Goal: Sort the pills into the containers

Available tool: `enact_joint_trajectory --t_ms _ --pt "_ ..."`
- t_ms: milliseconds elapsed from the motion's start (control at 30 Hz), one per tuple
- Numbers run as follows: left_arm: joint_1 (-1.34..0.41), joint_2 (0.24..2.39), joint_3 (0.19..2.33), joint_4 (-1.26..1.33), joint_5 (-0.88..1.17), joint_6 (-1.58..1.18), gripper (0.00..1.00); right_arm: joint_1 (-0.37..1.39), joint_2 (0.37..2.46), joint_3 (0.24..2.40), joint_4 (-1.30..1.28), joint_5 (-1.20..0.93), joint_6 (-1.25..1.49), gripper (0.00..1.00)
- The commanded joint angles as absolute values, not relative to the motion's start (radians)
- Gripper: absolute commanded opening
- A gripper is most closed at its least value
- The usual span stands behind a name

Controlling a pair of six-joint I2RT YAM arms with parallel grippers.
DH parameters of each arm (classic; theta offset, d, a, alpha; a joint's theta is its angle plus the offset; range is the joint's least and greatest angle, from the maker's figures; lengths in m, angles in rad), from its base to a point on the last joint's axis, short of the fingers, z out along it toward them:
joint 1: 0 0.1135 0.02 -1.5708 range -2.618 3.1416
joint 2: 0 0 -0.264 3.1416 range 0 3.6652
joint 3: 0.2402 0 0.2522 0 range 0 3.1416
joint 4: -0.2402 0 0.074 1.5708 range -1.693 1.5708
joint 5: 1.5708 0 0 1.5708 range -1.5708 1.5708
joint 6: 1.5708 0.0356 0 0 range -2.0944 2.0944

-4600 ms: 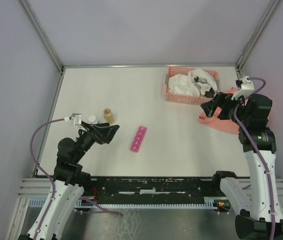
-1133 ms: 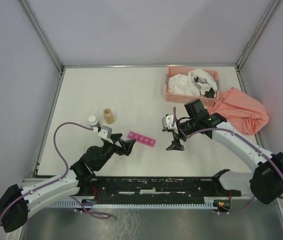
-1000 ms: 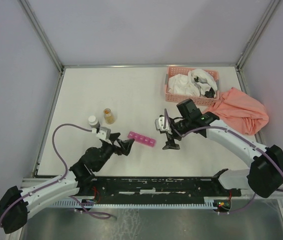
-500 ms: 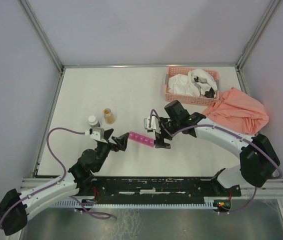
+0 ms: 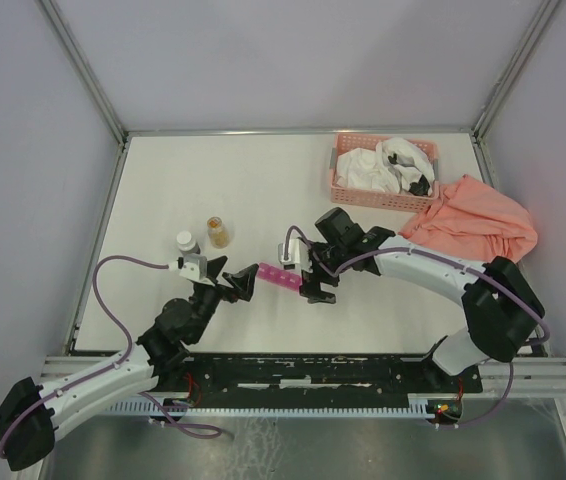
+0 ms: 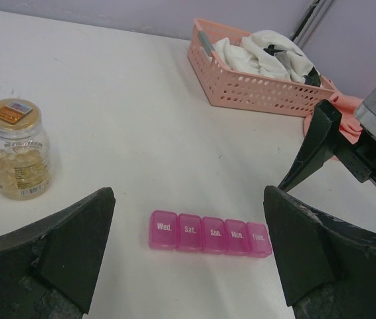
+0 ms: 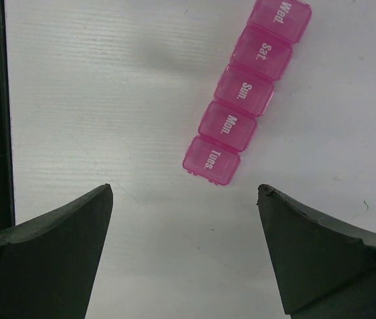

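Note:
The containers (image 5: 277,276) are one slim magenta strip of several lidded compartments lying flat on the white table, also seen as containers (image 6: 209,234) and containers (image 7: 248,113). All lids look shut, with day labels on them. My left gripper (image 5: 239,284) stands open at the strip's left end, touching nothing. My right gripper (image 5: 314,280) stands open just past the "Tues." end. In the wrist views the left gripper (image 6: 188,194) and right gripper (image 7: 185,189) hold nothing. Pale pills show inside a gold-capped bottle (image 6: 16,149), the same bottle (image 5: 217,231) at back left.
A small white-capped bottle (image 5: 186,242) stands left of the pill bottle. A salmon lattice basket (image 5: 340,190) with white cloth sits at the back right, and a salmon cloth (image 5: 475,225) lies beside it. The basket (image 6: 254,93) lies beyond the strip.
My right arm has swept left across the table to the strip's right end. My left gripper has edged down toward the strip's left end and stayed fully open.

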State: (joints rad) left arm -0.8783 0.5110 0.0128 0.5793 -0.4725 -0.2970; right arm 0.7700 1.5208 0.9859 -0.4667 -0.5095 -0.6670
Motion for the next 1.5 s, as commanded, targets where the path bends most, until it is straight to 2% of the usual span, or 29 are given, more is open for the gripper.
enact_joint_trajectory --t_ms 0,1467 --pt "-0.879 0.513 -0.039 0.640 -0.504 -0.275 0.99 0.781 1.532 1.035 -0.461 -0.475 -0.629 0.99" --pt "-0.879 0.483 -0.054 0.637 -0.510 -0.279 0.99 0.819 1.648 1.098 -0.436 -0.384 -0.451 0.99"
